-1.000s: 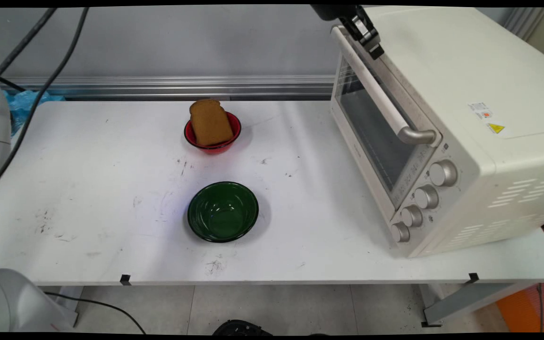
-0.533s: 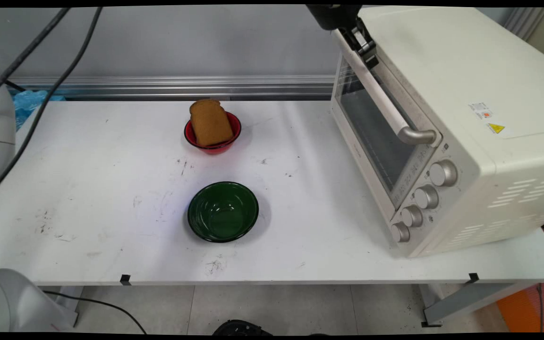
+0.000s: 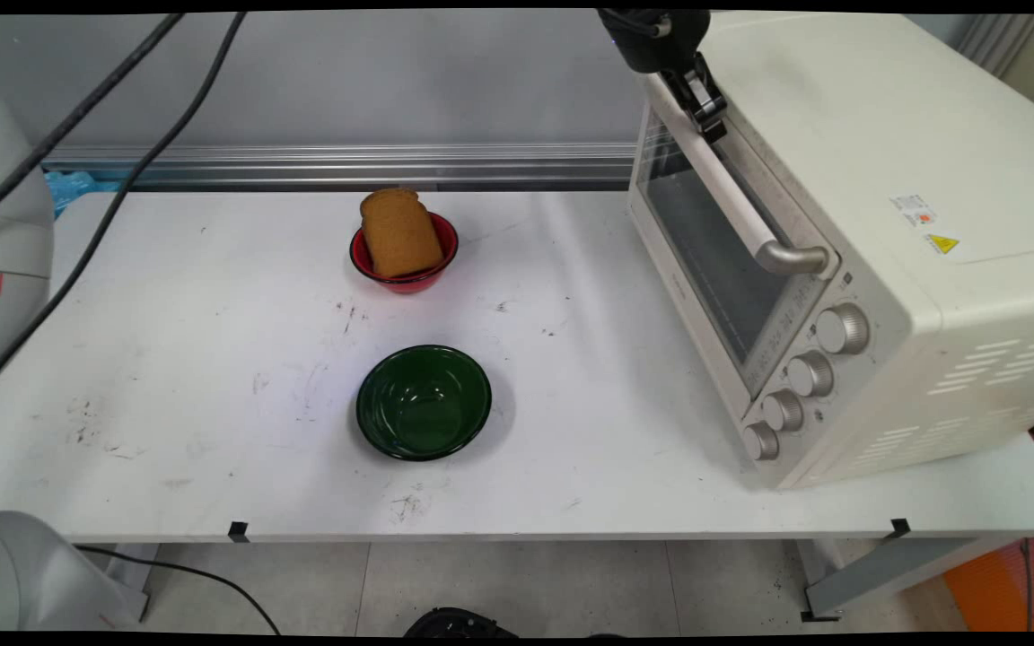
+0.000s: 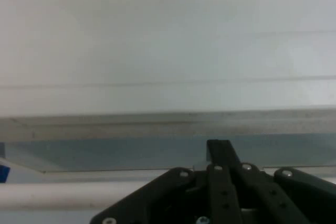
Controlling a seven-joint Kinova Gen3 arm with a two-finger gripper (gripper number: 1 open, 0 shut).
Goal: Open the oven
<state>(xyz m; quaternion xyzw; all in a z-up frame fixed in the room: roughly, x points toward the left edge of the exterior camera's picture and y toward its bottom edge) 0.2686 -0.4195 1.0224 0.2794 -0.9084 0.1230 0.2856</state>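
Fingers [image 4: 219, 153] look drawn together into one narrow black stub in the hand view, with nothing seen between them. You can't confirm a clamp on anything. The gripper [image 3: 704, 97] sits at the far upper end of the handle [image 3: 732, 193], lying over it and seemingly touching.

The handle is a long pale bar with a metal elbow at its near end, running across the top of the door [image 3: 705, 242] of the cream oven [image 3: 885, 179]. The oven stands on the table's right side.

Judgement on handling:
- The bar is rigid and smooth, so probably slippery under the pads.
- The door is glass-fronted and likely stiff on its hinge.
- The oven looks heavy enough to stay put.
- Mid-bar is the fairest place to hold; the end gives less purchase.

The white table [image 3: 167, 359] is flat and scuffed. Well apart from the oven are a red bowl [image 3: 447, 235] holding a bread slice [image 3: 398, 231] and, nearer the camera, a green bowl [image 3: 423, 402]. Four knobs [image 3: 842, 328] sit beside the door. A grey wall [image 3: 346, 81] is close behind, and cables [image 3: 104, 206] hang at left.
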